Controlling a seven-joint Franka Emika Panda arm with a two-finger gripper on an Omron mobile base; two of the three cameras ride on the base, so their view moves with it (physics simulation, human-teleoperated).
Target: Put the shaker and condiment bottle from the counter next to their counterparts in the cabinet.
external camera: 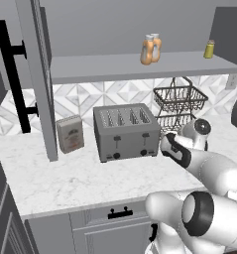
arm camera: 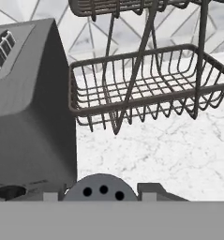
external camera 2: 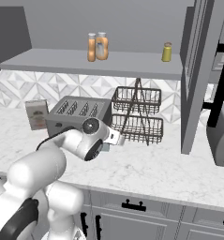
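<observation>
The pincer (external camera 2: pixel 105 146) sits low over the counter (external camera 2: pixel 169 171), just beside the right end of a grey four-slot toaster (external camera 2: pixel 76 112). In the hand view a round grey cap with three dark holes (arm camera: pixel 100 189) shows between the finger tips (arm camera: pixel 153 191), so the pincer appears closed around the shaker; a little pale teal shows at the pincer in the right base view. Past it stands a dark wire two-tier basket (external camera 2: pixel 137 115) on the white, grey-veined worktop. A small tan box (external camera: pixel 70 133) stands left of the toaster. Above, on the long grey shelf of the cabinet (external camera: pixel 140 67), two orange bottles with white caps (external camera: pixel 150 48) stand touching, and a yellow-olive shaker with a grey cap (external camera: pixel 209 49) stands well apart towards the right end.
</observation>
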